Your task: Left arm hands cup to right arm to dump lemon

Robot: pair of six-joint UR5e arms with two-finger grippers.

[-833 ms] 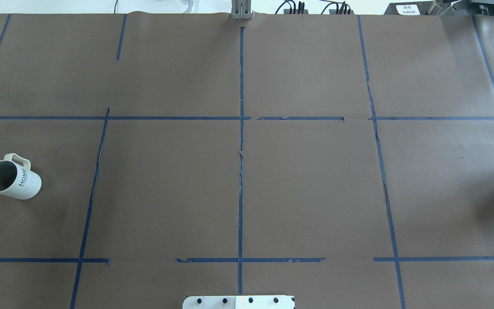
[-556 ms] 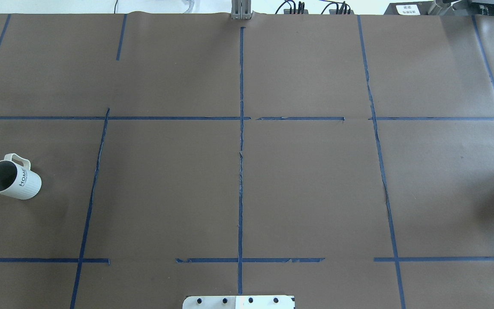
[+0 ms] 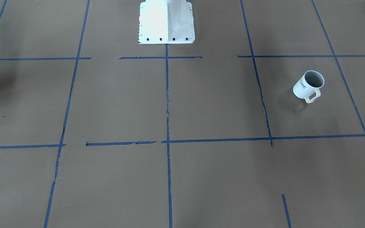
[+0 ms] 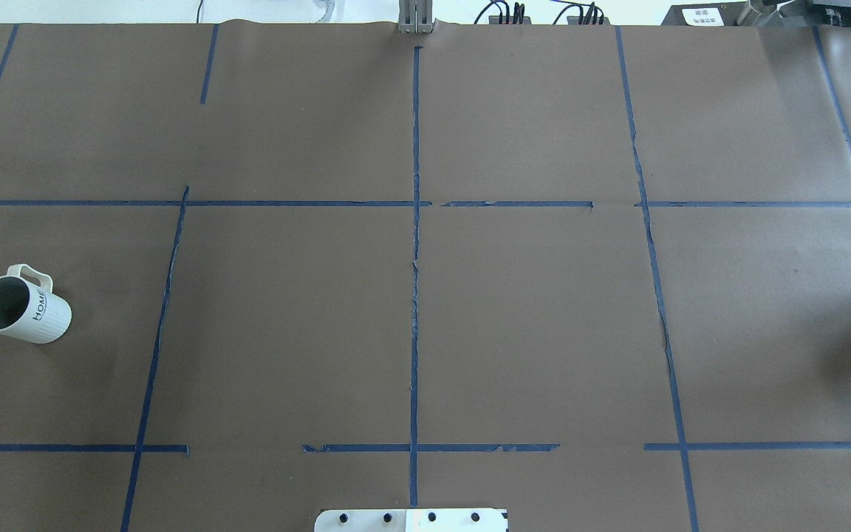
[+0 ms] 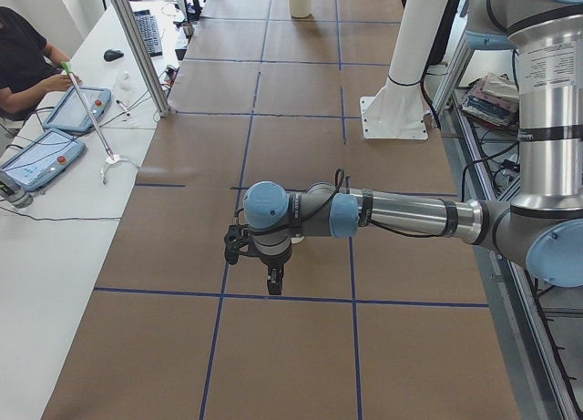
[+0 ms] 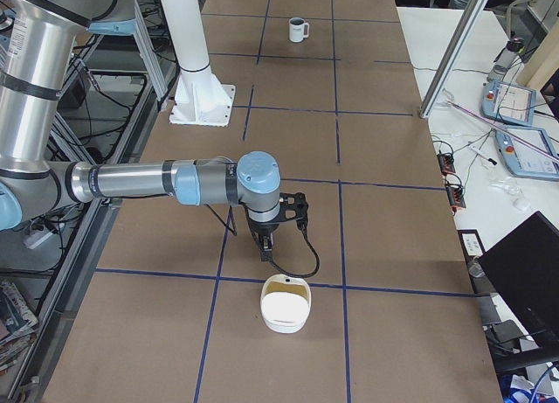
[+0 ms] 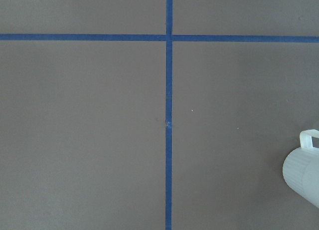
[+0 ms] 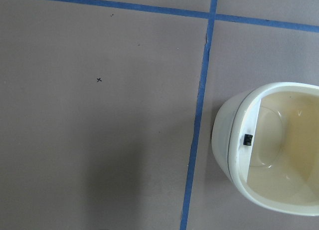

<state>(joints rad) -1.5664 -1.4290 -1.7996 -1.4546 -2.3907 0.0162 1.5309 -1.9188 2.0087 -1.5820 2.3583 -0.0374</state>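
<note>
1. Hanging mid-frame in the exterior left view, the left gripper (image 5: 270, 272) points down over the brown table covering (image 5: 410, 347); whether its fingers are spread or closed cannot be told from this view.
2. The right gripper (image 6: 265, 242), mid-frame in the exterior right view, also points down; its finger opening cannot be told either.
3. A cream container (image 6: 286, 304) sits just below the right gripper in that frame.
4. The white mug (image 4: 23, 310), lettered "HOME", stands upright at the overhead view's left edge, well apart from both grippers.

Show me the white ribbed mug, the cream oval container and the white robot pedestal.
white ribbed mug (image 4: 50, 324): overhead view, ribbed side wall.
cream oval container (image 8: 291, 157): right wrist view, pale yellow inside.
white pedestal (image 3: 166, 25): front-facing view, front face.
</note>
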